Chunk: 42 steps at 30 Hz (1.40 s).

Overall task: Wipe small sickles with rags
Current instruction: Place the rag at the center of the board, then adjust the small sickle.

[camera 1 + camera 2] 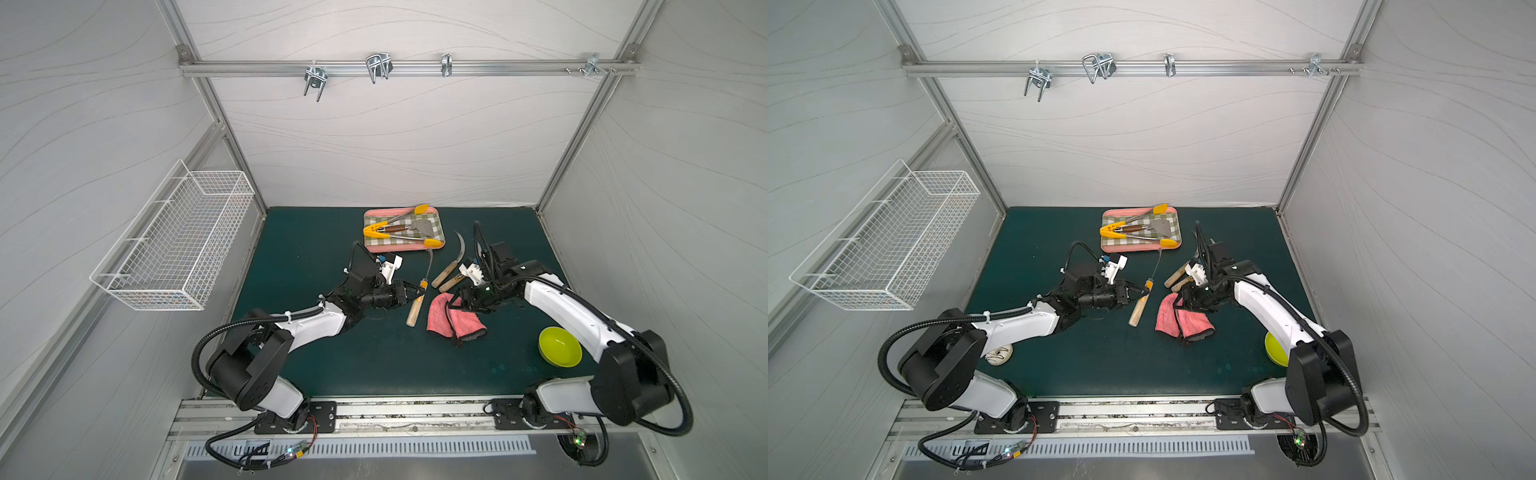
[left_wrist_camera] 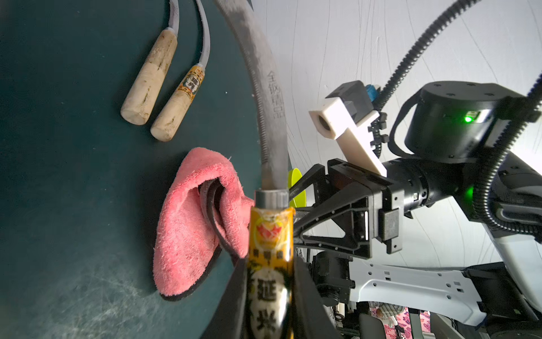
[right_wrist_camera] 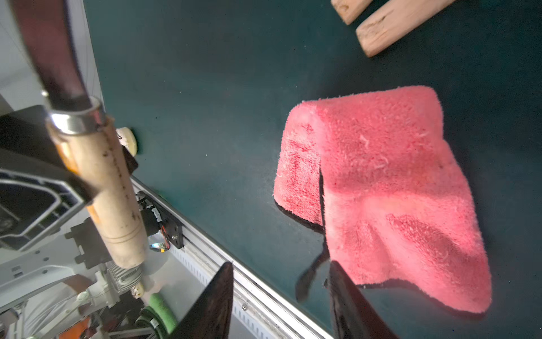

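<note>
Sickle one (image 1: 417,306): pale wooden handle, orange label band, grey curved blade pointing toward the far edge of the tabletop (image 1: 332,357); clamped at the label by the left gripper (image 1: 418,291). Two further sickles (image 1: 444,274) lie side by side, right of centre. Pink rag (image 1: 440,318), dark-edged, lies folded just nearer the front edge.

Pale grey wave-lined wall panels (image 1: 395,137) close in three sides. A horizontal aluminium rail (image 1: 249,66) carries bent metal hooks (image 1: 377,66), a white wire basket (image 1: 178,249) hangs on the left wall, and a dark green mat (image 1: 374,365) covers the tabletop.
</note>
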Motion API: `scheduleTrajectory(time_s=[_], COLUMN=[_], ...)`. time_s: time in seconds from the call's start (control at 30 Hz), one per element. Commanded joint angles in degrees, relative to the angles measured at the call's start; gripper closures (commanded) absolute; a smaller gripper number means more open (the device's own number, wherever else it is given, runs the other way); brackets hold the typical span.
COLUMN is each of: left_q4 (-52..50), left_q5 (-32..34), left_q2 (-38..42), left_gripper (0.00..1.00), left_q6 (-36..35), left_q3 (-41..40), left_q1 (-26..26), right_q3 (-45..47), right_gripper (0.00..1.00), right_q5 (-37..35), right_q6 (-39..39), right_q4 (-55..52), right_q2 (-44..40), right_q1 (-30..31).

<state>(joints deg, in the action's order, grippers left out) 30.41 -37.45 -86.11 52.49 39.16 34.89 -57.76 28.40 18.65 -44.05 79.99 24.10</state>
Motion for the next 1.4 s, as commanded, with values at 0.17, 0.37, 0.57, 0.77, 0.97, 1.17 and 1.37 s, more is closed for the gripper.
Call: scheduleTrajectory(time_s=[0.17,0.37,0.57,0.77,0.97,1.17,1.37], left_q4=[2.5,1.3,1.5,3.0,3.1,3.2,3.7], left_q5=[-0.4,-2.5,-2.9,-3.3,-3.6,-3.8,-4.2], left_q2=[4.4,5.3,5.6,5.0,5.2,5.4,5.4], left_gripper=[1.00,1.00,1.00,1.00,1.00,1.00,1.00], left_q6=[-1.4,-2.7,-2.7,-1.7,-1.5,-1.5,-1.5], left_q3=[-2.1,-1.7,-1.8,-1.7,-1.9,-2.2,-1.9], left_q1=[-1.3,-1.3,-1.3,-1.3,-1.2,-1.2,-1.2], right_q3=[-1.3,-3.3,-2.6,-4.0,-5.4,-6.6,-7.5], right_gripper=[0.55,0.60,0.60,0.60,0.59,0.59,0.60], right_q5=[-0.2,0.4,2.5,2.4,2.5,3.1,4.1], right_q6=[3.2,5.9,11.7,14.1,15.0,15.4,15.8], right_q4=[4.1,7.1,13.5,16.5,19.0,20.0,21.3], right_q2=[3.3,-0.5,-3.4,-1.5,2.2,4.9,7.6], right_q1=[2.5,5.9,8.0,10.5,11.7,12.3,12.9])
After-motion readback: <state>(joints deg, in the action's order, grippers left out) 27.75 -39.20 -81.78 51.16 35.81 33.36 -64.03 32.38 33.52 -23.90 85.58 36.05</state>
